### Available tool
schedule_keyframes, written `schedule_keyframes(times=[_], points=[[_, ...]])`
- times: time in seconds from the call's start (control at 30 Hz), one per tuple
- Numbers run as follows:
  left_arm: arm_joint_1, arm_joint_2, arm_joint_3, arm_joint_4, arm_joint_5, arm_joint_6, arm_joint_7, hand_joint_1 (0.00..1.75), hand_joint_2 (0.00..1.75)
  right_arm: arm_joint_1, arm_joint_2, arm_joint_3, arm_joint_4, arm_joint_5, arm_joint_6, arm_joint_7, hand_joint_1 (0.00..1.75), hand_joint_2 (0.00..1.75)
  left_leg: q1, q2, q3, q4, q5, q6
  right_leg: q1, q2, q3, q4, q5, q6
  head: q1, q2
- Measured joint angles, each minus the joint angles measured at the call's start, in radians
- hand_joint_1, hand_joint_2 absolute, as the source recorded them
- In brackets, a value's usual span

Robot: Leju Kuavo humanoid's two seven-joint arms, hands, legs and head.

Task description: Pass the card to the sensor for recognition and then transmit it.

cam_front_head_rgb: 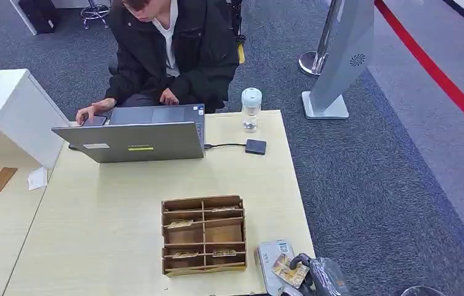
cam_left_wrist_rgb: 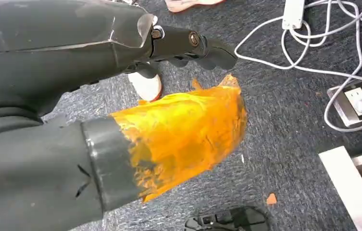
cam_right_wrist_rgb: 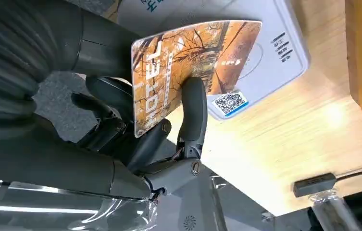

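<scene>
My right hand (cam_front_head_rgb: 306, 268) is at the table's near right corner and pinches an orange-brown hotel card (cam_front_head_rgb: 289, 269). In the right wrist view the card (cam_right_wrist_rgb: 188, 62) sits between the thumb and a dark finger (cam_right_wrist_rgb: 194, 110), just over the grey-white card sensor (cam_right_wrist_rgb: 275, 48). The sensor (cam_front_head_rgb: 270, 262) lies flat near the table's front edge, right of the wooden card box (cam_front_head_rgb: 203, 234), which holds a few more cards. My left hand (cam_left_wrist_rgb: 188, 43) hangs beside the body above the carpet, fingers curled, holding nothing.
A person sits at the far side behind an open grey laptop (cam_front_head_rgb: 137, 139). A water bottle (cam_front_head_rgb: 251, 110) and a small black box on a cable (cam_front_head_rgb: 255, 146) stand at the far right. A white cabinet (cam_front_head_rgb: 7, 111) is at the left. Cables and a power strip (cam_left_wrist_rgb: 356, 103) lie on the floor.
</scene>
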Motion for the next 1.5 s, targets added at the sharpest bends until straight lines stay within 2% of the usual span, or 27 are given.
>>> schedule_keyframes(times=[0.73,1.07,1.5], points=[[0.006,0.000,0.007,0.000,0.000,0.000,0.000,0.00,0.00,0.005,0.000,-0.025,-0.007,0.024,-0.011,0.006,1.75,1.75,0.000,0.000,0.000,0.000,0.000,0.000,0.000,0.000,0.000,0.000,0.000,0.000,0.000,0.000],[0.006,0.000,0.008,0.000,-0.003,-0.001,0.000,0.00,0.00,0.008,0.014,-0.059,-0.018,0.057,-0.019,-0.025,1.75,1.75,0.000,0.000,0.000,0.000,0.000,0.000,0.000,0.000,0.000,0.000,0.000,0.000,0.000,0.000],[0.006,-0.004,0.008,0.000,-0.020,-0.007,0.009,0.00,0.00,0.032,0.056,-0.147,-0.063,0.124,-0.006,-0.088,1.75,1.75,0.000,0.000,0.000,0.000,0.000,0.000,0.000,0.000,0.000,0.000,0.000,0.000,0.000,0.000]])
